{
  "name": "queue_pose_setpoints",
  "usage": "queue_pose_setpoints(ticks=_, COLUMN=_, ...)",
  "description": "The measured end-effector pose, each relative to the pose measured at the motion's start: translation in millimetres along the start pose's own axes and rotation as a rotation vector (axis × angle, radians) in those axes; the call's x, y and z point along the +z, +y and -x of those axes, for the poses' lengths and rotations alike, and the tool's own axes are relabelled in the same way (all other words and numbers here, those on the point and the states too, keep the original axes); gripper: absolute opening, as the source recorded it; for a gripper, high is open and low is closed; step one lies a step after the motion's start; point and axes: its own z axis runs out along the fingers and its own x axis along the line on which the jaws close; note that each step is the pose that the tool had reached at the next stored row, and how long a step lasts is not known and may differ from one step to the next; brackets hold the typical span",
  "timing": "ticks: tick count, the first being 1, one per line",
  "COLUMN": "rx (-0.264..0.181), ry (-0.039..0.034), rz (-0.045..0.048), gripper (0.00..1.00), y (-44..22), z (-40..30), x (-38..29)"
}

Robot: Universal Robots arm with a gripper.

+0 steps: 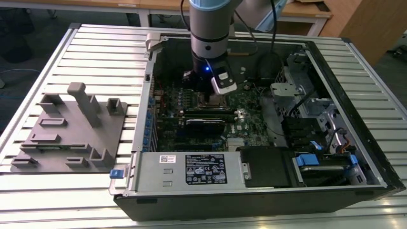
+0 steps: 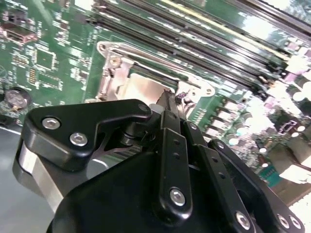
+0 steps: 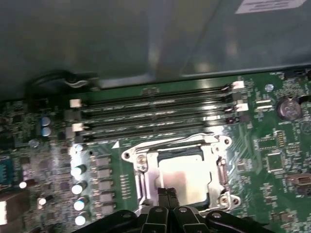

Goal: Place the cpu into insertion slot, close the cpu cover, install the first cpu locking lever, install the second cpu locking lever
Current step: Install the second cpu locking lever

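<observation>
The arm reaches down into the open computer case (image 1: 356, 157), and the gripper (image 1: 216, 98) sits low over the motherboard (image 1: 248, 107), at the socket. In the first wrist view the gripper (image 3: 167, 194) has its two black fingers pressed together with nothing between them, their tips at the near edge of the cpu cover (image 3: 146, 165). From the fingertips the socket lies at 12 o'clock in that picture, directly ahead, touching or all but touching — contact cannot be confirmed. The cpu (image 3: 187, 177) lies flat in the insertion slot (image 3: 212, 177), its pale matte metal top showing through the square window of the cover; the cover — a thin bright stamped-steel frame — looks to lie down flat over the chip. Whether either locking lever is latched cannot be made out. Beyond the socket, further toward 12 o'clock, run the memory slots (image 3: 155, 114), long, narrow, black, with their long axis crossing the gripper's line of approach. The second wrist view shows the same from the other side: the closed gripper (image 2: 167, 99) at the cover's edge, and the cpu cover (image 2: 109, 77) reflective, with a screw head at its corner. The board is dark green and densely populated with silver-topped capacitors (image 3: 77, 187). In the exterior view, a grey moulded fixture tray (image 1: 66, 129) rests on the slatted table (image 1: 95, 47) at about 9 o'clock from the case.
</observation>
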Motion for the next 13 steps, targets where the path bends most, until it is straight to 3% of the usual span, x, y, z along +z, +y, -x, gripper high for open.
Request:
queue_pose_setpoints(ticks=4, rx=-0.001, ry=-0.002, rz=-0.0141, gripper=0.1, y=6.8, z=3.7, x=1.0)
queue_pose_setpoints(ticks=10, rx=-0.003, ry=-0.0068, rz=-0.0469, gripper=0.1, y=12.8, z=9.6, x=1.9)
queue_pose_setpoints(ticks=13, rx=-0.003, ry=-0.0075, rz=-0.0517, gripper=0.1, y=14.8, z=10.4, x=2.2)
